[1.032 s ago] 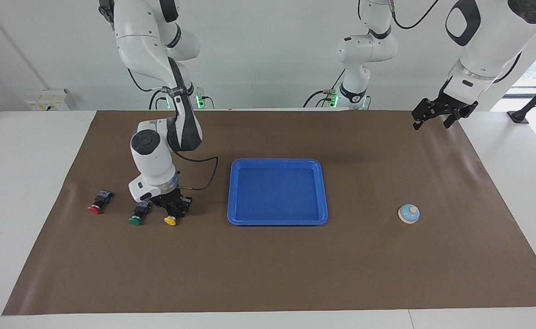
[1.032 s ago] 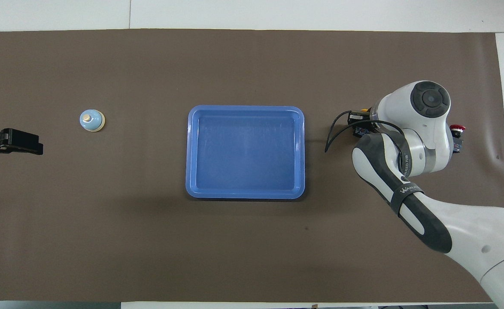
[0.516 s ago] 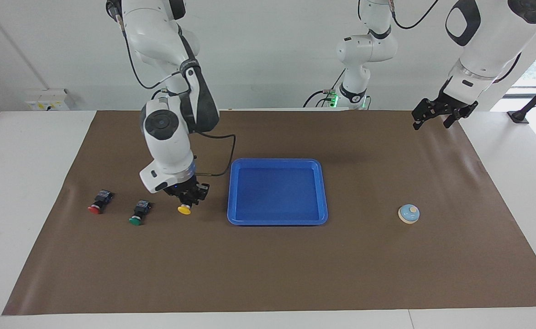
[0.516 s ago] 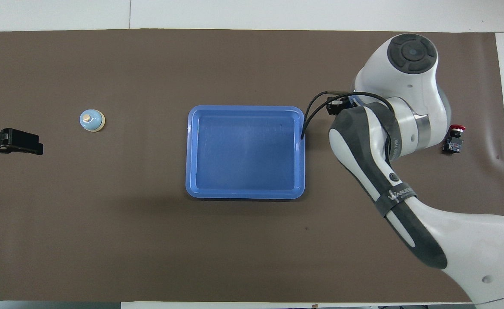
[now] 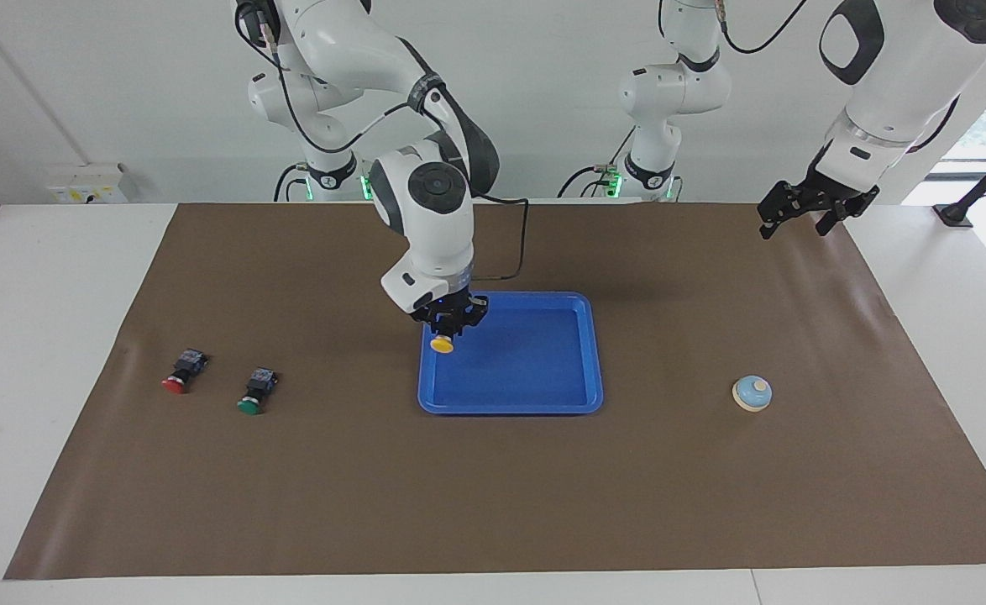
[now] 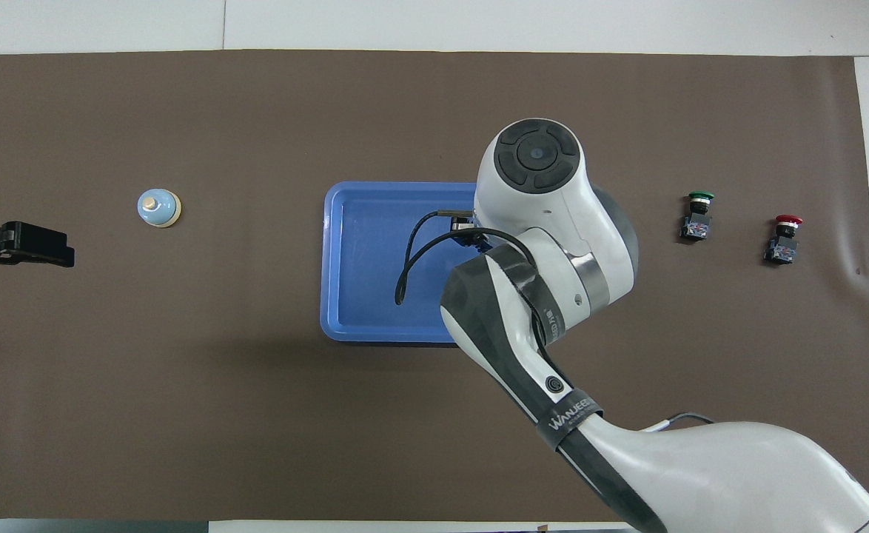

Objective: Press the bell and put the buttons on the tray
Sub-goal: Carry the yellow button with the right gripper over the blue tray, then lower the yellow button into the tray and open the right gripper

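Note:
My right gripper (image 5: 448, 323) is shut on the yellow button (image 5: 441, 344) and holds it in the air over the blue tray (image 5: 595, 361), above the tray's side toward the right arm's end. In the overhead view the arm hides that gripper and the yellow button; the tray's rim (image 6: 329, 259) shows. The green button (image 5: 254, 393) (image 6: 697, 216) and the red button (image 5: 182, 374) (image 6: 784, 240) lie on the mat toward the right arm's end. The light-blue bell (image 5: 752, 393) (image 6: 158, 208) stands toward the left arm's end. My left gripper (image 5: 799, 220) (image 6: 27, 248) waits open and empty above the mat's end beyond the bell.
A brown mat (image 5: 493, 504) covers the white table (image 5: 39, 336). The left arm's white base stands at the robots' edge of the table. A wall box (image 5: 86, 183) sits past the right arm's end.
My right gripper has lifted the yellow button off the mat beside the green button and carried it over the tray's edge. The left arm, the bell and the other buttons have not moved.

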Motion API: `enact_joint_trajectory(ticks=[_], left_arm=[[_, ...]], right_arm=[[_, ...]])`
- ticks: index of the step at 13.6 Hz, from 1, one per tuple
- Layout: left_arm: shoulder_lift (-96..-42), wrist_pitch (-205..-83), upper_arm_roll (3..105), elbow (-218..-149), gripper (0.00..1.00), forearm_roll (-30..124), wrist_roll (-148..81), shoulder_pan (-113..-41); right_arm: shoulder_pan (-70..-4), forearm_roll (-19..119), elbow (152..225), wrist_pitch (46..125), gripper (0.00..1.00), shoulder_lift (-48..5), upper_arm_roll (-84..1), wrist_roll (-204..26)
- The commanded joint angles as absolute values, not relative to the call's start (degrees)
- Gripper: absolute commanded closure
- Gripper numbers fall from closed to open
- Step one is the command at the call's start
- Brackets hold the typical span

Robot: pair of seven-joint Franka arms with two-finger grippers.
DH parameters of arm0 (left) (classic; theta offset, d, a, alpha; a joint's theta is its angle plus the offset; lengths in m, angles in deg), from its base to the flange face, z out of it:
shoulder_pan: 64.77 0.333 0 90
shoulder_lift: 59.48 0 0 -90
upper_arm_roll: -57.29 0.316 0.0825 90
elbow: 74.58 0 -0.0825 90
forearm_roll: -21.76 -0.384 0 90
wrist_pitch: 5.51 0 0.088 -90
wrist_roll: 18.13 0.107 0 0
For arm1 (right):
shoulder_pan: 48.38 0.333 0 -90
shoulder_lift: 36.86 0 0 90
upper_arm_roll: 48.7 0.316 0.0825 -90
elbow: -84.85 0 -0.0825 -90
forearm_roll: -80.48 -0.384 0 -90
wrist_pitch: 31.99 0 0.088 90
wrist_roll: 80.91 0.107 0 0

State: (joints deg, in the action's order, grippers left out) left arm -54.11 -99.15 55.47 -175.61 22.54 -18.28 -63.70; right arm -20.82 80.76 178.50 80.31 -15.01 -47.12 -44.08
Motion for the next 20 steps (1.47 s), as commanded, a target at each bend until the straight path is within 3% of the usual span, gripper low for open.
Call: enact_joint_trajectory(ticks=[1,5,11,12,13,14,17,20], left_arm=[[-53.4,-98.9,55.5,-176.1,0.00,22.6,-18.7,-63.6],[-53.4,-98.9,55.5,-176.1,0.00,22.6,-18.7,-63.6],[-53.4,-98.9,55.5,-176.1,0.00,22.6,-18.7,-63.6],[-53.4,-98.9,55.5,-176.1,0.00,22.6,-18.7,-63.6],[-53.4,-98.9,55.5,-176.1,0.00,22.6,-18.7,-63.6],[-53.4,-98.9,55.5,-176.1,0.00,22.6,-18.7,-63.6],[-53.4,-98.9,55.5,-176.1,0.00,22.6,-18.7,-63.6],[-53.4,-98.9,55.5,-176.1,0.00,22.6,-18.7,-63.6]], right_arm=[[-18.9,79.9,184.4,87.6,1.00,-14.8,-47.2,-41.2],[-18.9,79.9,190.7,95.1,1.00,-14.5,-47.2,-39.8],[-19.1,79.9,191.9,95.1,1.00,-14.8,-47.2,-39.7],[-19.1,79.9,191.9,94.9,0.81,-14.9,-47.2,-39.6],[-19.0,80.0,191.9,94.8,0.16,-14.9,-47.2,-39.5],[-18.9,80.0,191.6,94.6,0.00,-14.9,-47.2,-39.5],[-19.5,80.1,189.7,91.8,0.00,-15.2,-47.4,-39.5],[-22.8,80.8,183.0,82.7,0.00,-16.4,-47.9,-39.7]])
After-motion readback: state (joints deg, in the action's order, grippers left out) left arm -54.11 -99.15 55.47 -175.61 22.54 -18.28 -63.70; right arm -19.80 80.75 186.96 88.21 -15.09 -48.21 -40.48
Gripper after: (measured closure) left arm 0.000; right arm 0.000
